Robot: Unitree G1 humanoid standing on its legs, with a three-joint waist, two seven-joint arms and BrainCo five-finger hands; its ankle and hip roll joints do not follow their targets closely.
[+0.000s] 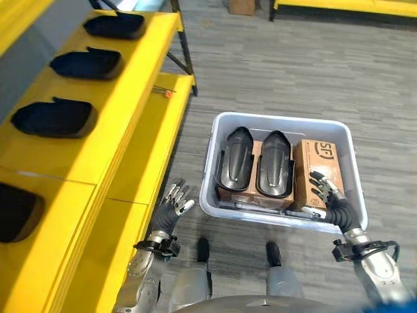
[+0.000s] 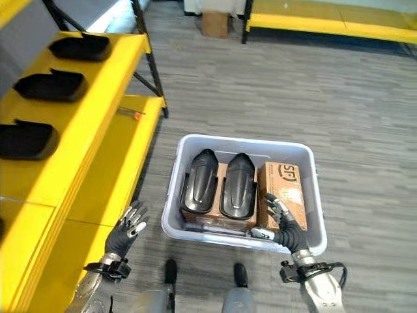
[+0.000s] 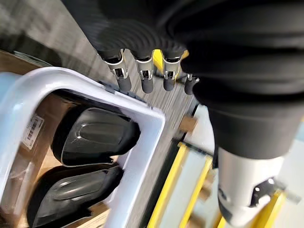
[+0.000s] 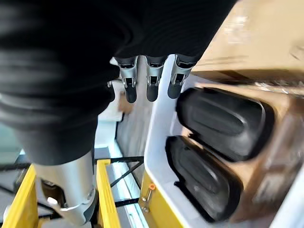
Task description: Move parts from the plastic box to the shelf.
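Observation:
A pale grey plastic box (image 1: 280,119) stands on the floor in front of me. Inside it, two black moulded parts (image 1: 236,158) (image 1: 273,163) lie side by side on brown cardboard, beside a cardboard carton (image 1: 320,160) on the right. My right hand (image 1: 324,189) is open over the near end of that carton, just inside the box's near right corner, holding nothing. My left hand (image 1: 174,202) is open with fingers spread, outside the box's left wall and above the floor. In the left wrist view its fingers (image 3: 147,80) hang past the box rim (image 3: 142,114).
A yellow shelf (image 1: 140,98) runs along my left, its top level carrying several black parts (image 1: 85,62) in a row. A lower yellow level (image 1: 163,137) juts out towards the box. A cardboard box (image 2: 214,23) sits far back on the grey floor.

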